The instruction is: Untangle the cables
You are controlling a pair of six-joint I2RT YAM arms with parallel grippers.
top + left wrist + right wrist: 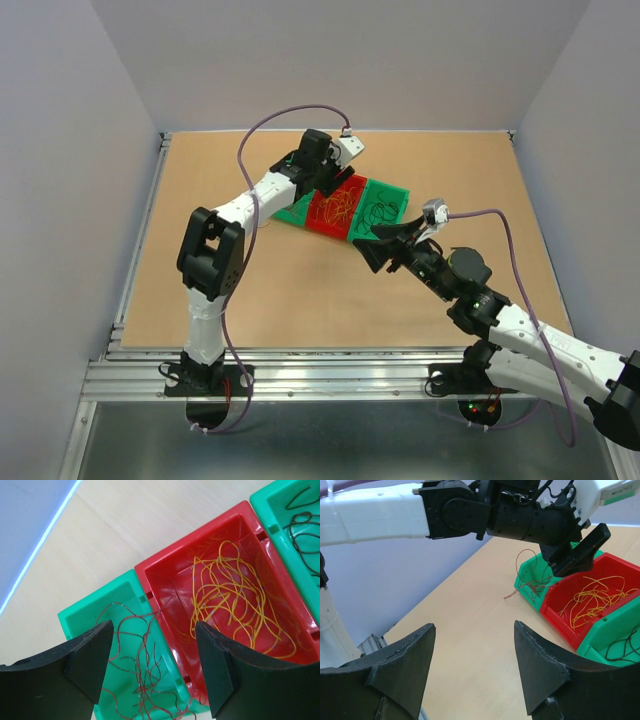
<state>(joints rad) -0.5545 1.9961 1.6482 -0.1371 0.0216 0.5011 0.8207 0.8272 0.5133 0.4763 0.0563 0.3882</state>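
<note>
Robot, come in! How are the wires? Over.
Left fingers open, empty, above bins. Right fingers open, empty, short of them. Wires lie in three bins by colour; reddish strand trails over the rim. Nothing blocking.

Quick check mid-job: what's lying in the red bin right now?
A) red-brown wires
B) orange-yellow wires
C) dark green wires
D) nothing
B: the orange-yellow wires curl across the floor of the red bin; the red-brown wires sit in the green bin beside it.
</note>
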